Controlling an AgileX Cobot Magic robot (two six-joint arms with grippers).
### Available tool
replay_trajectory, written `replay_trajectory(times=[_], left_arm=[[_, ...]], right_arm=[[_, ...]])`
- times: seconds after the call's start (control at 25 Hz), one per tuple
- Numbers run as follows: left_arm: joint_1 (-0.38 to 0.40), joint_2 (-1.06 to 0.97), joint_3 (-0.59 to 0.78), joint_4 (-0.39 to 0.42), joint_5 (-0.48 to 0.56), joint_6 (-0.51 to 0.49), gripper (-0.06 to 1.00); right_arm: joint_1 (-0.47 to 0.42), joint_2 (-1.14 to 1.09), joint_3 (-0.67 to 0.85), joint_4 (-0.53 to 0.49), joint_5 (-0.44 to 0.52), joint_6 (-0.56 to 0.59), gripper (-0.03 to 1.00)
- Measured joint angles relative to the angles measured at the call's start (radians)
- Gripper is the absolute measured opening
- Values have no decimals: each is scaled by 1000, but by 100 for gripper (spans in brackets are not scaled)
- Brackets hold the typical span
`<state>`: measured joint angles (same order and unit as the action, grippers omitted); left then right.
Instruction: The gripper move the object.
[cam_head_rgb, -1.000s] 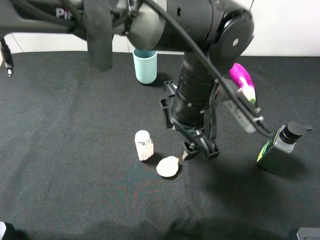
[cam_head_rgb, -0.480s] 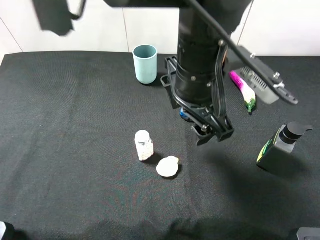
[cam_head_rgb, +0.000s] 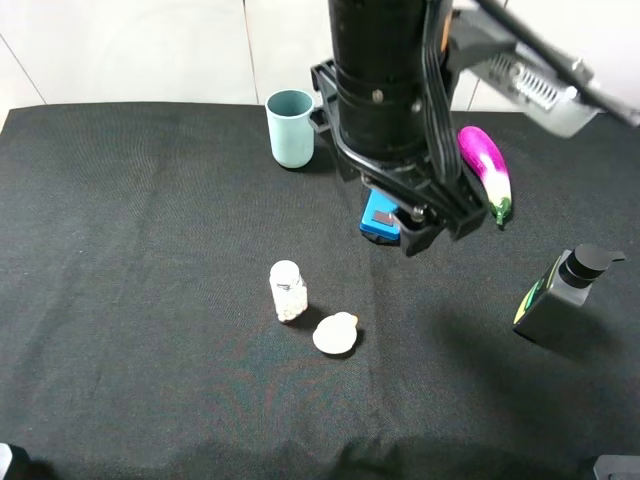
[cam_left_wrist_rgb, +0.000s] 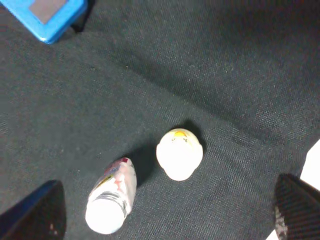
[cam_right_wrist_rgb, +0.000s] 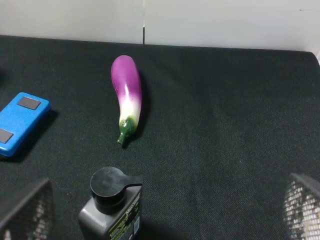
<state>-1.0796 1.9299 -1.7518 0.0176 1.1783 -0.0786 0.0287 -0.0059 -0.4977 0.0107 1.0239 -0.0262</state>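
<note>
High above the duck (cam_head_rgb: 335, 333), the left gripper (cam_head_rgb: 437, 222) hangs wide open, empty.

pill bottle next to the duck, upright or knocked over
Upright. The pill bottle stands on its base on the black cloth with its white cap on top, just beside the duck.

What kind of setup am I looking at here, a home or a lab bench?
Most likely a lab test bench: a black cloth table against a plain white wall, with unrelated props laid out: rubber duck, toy eggplant, pill bottle.
</note>
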Motion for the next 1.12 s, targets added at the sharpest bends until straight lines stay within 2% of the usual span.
replay_trajectory(times=[0.36, 0.68, 1.12], left_arm=[[0, -120, 31, 51, 2, -63, 88], [0, -252, 131, 92, 2, -124, 88], [0, -429, 289, 96, 2, -195, 88]], right_arm=[[0, 0, 0, 0, 0, 0, 69], [0, 0, 0, 1, 0, 0, 69], [0, 0, 0, 1, 0, 0, 69]])
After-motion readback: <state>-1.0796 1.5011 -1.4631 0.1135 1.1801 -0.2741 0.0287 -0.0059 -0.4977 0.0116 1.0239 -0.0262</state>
